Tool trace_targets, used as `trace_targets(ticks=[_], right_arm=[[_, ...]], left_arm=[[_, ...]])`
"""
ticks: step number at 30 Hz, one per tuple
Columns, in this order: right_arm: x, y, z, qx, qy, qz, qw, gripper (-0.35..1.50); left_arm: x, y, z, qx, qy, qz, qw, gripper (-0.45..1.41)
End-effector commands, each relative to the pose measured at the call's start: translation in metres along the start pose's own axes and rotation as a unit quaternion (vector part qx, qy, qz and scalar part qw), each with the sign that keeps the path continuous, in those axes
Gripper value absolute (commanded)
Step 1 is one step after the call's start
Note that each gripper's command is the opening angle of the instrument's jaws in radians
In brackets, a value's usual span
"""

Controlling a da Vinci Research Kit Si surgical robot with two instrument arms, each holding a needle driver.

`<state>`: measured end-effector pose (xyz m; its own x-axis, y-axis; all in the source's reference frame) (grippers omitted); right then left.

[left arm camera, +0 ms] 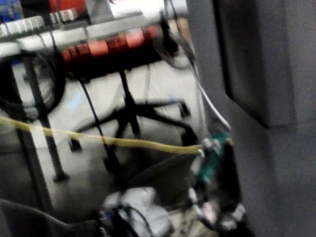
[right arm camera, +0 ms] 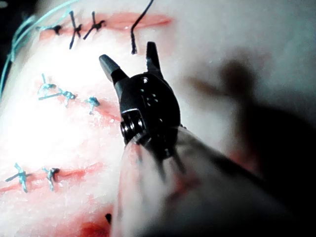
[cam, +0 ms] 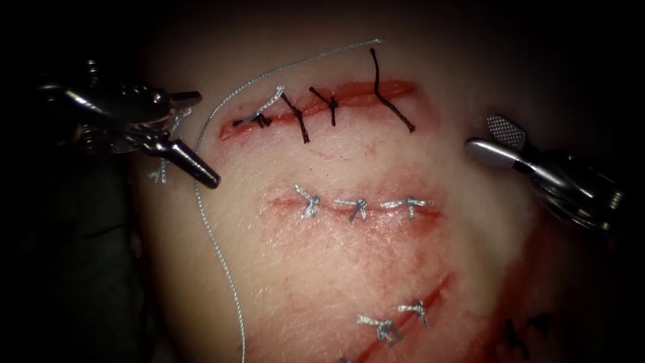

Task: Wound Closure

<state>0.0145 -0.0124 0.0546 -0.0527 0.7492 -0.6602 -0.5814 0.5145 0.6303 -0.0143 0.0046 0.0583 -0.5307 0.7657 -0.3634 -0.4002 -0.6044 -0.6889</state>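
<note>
The top cut (cam: 322, 101) in the tissue (cam: 376, 269) carries three dark knots and one long dark stitch (cam: 386, 94) at its right end. A grey thread (cam: 208, 222) has its free end above the cut's right part, arcs over the tissue and trails down the left side. My left tool (cam: 207, 139) is left of the cut, jaws apart, with a short grey thread piece (cam: 176, 122) draped between them; the long thread passes its lower jaw tip. My right tool (cam: 484, 134) (right arm camera: 127, 52) hovers right of the cut, open and holding nothing.
Below lie two more cuts closed with grey knots, one mid-tissue (cam: 359, 207) and one lower (cam: 396, 319). Red fluid (cam: 510, 302) stains the lower right of the tissue. Dark knots (cam: 521, 333) sit at the bottom right.
</note>
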Motion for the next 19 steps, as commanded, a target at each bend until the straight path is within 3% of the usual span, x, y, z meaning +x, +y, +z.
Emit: trace_targets(ticks=[1,2,3,7,19], right_arm=[[-0.0002,-0.0004,0.0008,0.002,0.004,0.0,1.0,1.47],[-0.0002,-0.0005,0.0007,0.002,0.004,0.0,1.0,1.48],[-0.0002,-0.0006,0.0007,0.002,0.005,0.0,1.0,1.48],[-0.0002,-0.0008,0.0007,0.002,0.005,0.001,1.0,1.48],[0.0006,-0.0021,0.0007,0.004,0.014,0.007,1.0,1.48]], left_arm=[[0.0005,0.0002,0.0008,-0.022,0.032,0.019,0.999,1.01],[0.0008,0.0004,0.001,-0.035,0.057,0.04,0.997,1.03],[0.0013,0.0007,0.0015,-0.054,0.118,0.085,0.988,1.05],[0.0012,0.0007,0.0025,-0.085,0.19,0.086,0.974,1.05],[0.0012,0.0003,0.0036,-0.101,0.196,0.091,0.971,1.06]])
